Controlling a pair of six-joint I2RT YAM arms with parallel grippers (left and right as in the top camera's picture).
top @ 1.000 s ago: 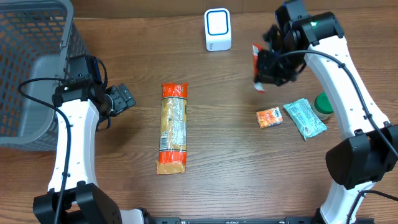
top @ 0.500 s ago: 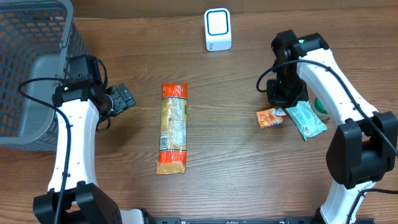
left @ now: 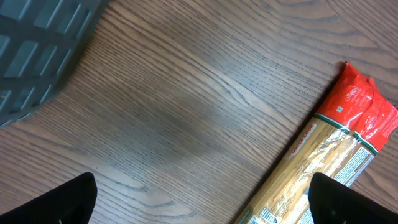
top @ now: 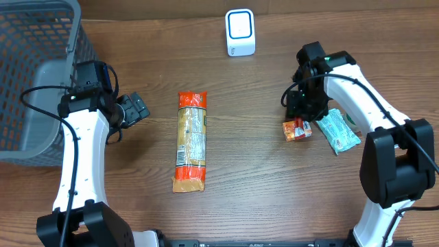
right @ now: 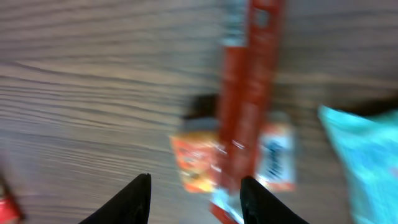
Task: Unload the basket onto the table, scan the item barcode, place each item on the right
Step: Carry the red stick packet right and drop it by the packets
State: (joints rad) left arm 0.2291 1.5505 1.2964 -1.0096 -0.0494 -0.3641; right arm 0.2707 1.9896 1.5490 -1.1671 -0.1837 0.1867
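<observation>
I judged the right gripper [right: 196, 186] should lift straight up, so that neither of its 2 fingers dragged the slim red foil packet [right: 245, 112]. Its jaws stood partly apart and clamped nothing. The packet lay just ahead of them, across a small orange sachet [right: 199, 165], with a teal pouch [right: 364, 155] beyond.

You will find the right wrist view blurred: print on the red packet [right: 249, 106] and the orange packet [right: 196, 165] under it cannot be read. The teal packet [right: 367, 162] is cut off at the right edge. In the left wrist view, the pasta pack [left: 323, 162] runs off the bottom edge.
</observation>
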